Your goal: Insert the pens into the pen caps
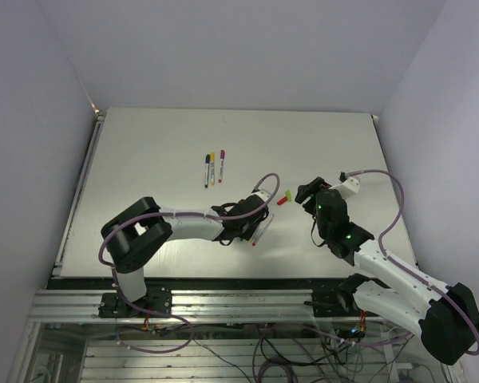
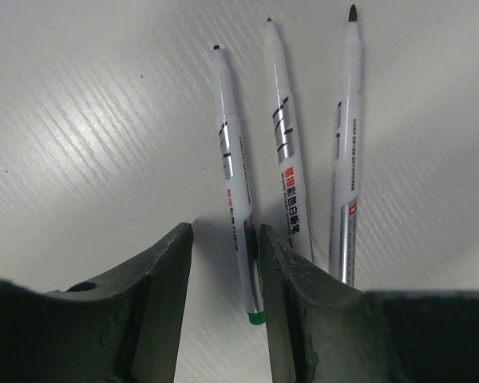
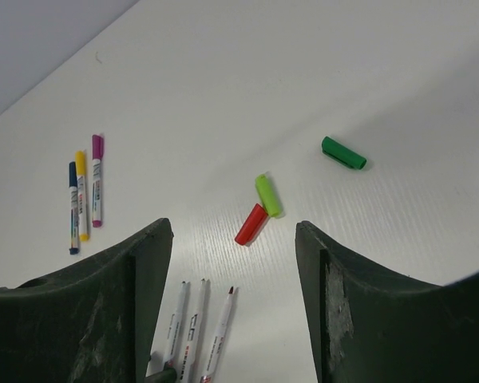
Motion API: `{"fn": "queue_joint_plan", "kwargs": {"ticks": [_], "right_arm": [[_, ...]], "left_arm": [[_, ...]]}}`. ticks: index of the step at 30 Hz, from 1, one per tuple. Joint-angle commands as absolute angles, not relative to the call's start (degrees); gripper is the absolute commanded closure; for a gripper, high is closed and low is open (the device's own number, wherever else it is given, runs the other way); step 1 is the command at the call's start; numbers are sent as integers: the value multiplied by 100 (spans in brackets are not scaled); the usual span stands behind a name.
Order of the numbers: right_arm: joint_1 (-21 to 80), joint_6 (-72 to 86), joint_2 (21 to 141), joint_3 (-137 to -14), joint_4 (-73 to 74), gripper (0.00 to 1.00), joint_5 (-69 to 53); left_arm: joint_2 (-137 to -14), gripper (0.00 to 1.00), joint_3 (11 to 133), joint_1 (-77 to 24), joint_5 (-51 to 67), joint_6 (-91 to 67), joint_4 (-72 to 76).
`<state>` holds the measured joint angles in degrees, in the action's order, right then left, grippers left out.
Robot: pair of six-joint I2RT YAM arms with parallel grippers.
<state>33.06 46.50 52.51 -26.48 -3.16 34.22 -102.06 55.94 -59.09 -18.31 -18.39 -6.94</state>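
Three uncapped pens lie side by side on the white table. The left one (image 2: pixel 227 136) has a green rear end, beside the middle pen (image 2: pixel 283 128) and the right pen (image 2: pixel 347 120). My left gripper (image 2: pixel 224 238) is open and straddles the green-ended pen's rear, which lies close to the right finger with a gap on the left. Loose pen caps lie ahead of my open right gripper (image 3: pixel 233 231): a red cap (image 3: pixel 251 224) touching a light green cap (image 3: pixel 267 195), and a dark green cap (image 3: pixel 343 153) farther right. Nothing is between the right fingers.
Three capped pens lie in a row farther back on the table: blue (image 3: pixel 73 207), yellow (image 3: pixel 81 195) and magenta (image 3: pixel 96 179). From above they are at the table's middle (image 1: pixel 213 168), with the left gripper (image 1: pixel 260 227) and right gripper (image 1: pixel 306 196) flanking the caps (image 1: pixel 283 199).
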Motion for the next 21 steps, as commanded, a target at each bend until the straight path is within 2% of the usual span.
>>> {"fn": "queue_joint_plan", "kwargs": {"ticks": [1, 21], "right_arm": [[3291, 4685, 5265, -2583, -439, 37, 3470], [3278, 4825, 5040, -2663, -272, 39, 3585]], "left_arm": [[-10352, 52, 5786, -5959, -1964, -1811, -828], [-10738, 64, 5991, -5958, -1925, -2180, -1823]]}}
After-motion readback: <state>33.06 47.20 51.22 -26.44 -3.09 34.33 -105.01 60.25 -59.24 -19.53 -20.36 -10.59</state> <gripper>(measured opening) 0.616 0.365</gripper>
